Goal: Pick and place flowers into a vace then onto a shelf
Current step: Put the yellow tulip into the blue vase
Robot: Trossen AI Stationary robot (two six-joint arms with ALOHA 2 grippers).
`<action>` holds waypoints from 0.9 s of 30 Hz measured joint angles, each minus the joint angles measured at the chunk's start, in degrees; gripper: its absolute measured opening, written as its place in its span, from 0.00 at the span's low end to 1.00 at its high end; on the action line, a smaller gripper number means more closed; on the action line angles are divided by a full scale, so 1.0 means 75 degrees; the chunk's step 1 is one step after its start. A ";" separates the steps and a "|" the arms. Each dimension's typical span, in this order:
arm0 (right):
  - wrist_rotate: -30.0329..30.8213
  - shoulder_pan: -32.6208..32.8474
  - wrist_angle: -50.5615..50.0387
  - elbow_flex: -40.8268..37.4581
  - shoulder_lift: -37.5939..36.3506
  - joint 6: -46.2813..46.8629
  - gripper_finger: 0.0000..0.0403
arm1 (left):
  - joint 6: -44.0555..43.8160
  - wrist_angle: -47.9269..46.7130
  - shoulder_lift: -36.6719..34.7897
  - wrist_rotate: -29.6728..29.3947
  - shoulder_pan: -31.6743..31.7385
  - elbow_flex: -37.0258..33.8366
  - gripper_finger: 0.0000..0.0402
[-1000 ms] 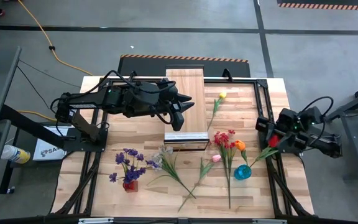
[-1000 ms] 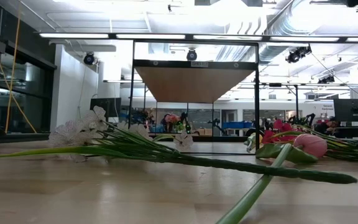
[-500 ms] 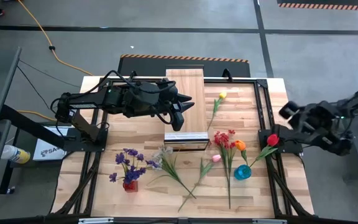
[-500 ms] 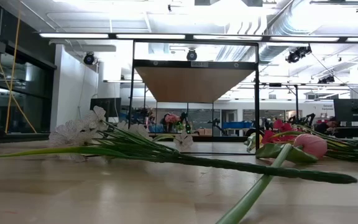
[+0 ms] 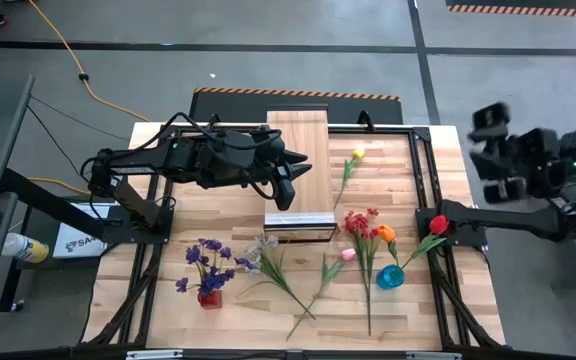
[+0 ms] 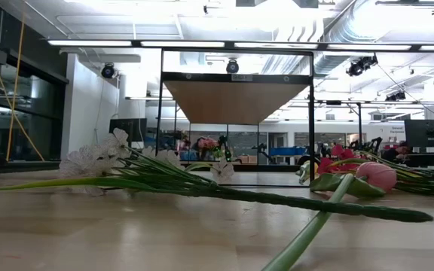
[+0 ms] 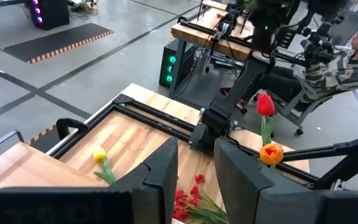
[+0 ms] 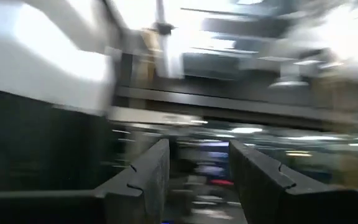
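I have two end effectors. My left end effector [image 5: 290, 176] hangs over the shelf [image 5: 298, 140], its fingers [image 7: 160, 171] standing a little apart with nothing between them. My right end effector [image 5: 490, 150] is lifted off beyond the right edge of the counter [image 5: 168, 300]; its wrist view looks up at ceiling lights, and its two fingers [image 8: 148, 171] stand parted around empty air.

Counting the flowers from above: one yellow tulip [image 5: 357, 153] lies alone on the counter right of the shelf. Near the counter's right side one red tulip [image 5: 438, 225] and one orange tulip [image 5: 386, 233] stand in one blue vase [image 5: 390, 277]. Just beside them lies one red spray [image 5: 361, 222], and one pink tulip [image 5: 348, 254] lies near it. One white spray [image 5: 264, 246] lies in front of the shelf. One purple spray [image 5: 206, 258] stands in one red vase [image 5: 209, 297] at the counter's front left. That makes seven flowers and two vases. The shelf carries no flowers or vases.
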 joint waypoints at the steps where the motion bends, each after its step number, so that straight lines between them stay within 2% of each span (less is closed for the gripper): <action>1: 0.0450 0.0000 -0.0096 0.0132 0.0039 -0.0408 0.39 | 0.0000 -0.0052 -0.0026 0.0008 0.0000 -0.0001 0.34; 4: 0.1464 0.0000 -0.0134 0.0369 0.0061 -0.1383 0.40 | 0.0000 -0.0045 -0.0089 0.0002 0.0000 0.0007 0.34; 7: 0.1983 0.0003 -0.0046 0.0497 0.0044 -0.1931 0.41 | 0.0000 -0.0187 -0.0137 0.0002 0.0000 0.0005 0.34; 16: 0.2160 0.0002 -0.0074 0.0567 0.0053 -0.3295 0.41 | 0.0000 -0.0191 -0.0221 -0.0750 0.0003 0.0005 0.34; 18: 0.2408 0.0000 -0.0074 0.0567 0.0055 -0.3522 0.40 | 0.0000 -0.0213 -0.0230 -0.0860 0.0003 0.0005 0.34; 22: 0.3330 0.0003 -0.0012 0.0567 0.0081 -0.3592 0.39 | 0.0000 -0.0419 -0.0221 -0.1107 0.0003 0.0005 0.34; 27: 0.4907 0.0000 0.0421 0.0567 0.0339 -0.3595 0.37 | 0.0000 -0.0510 -0.0221 -0.1340 0.0003 0.0005 0.34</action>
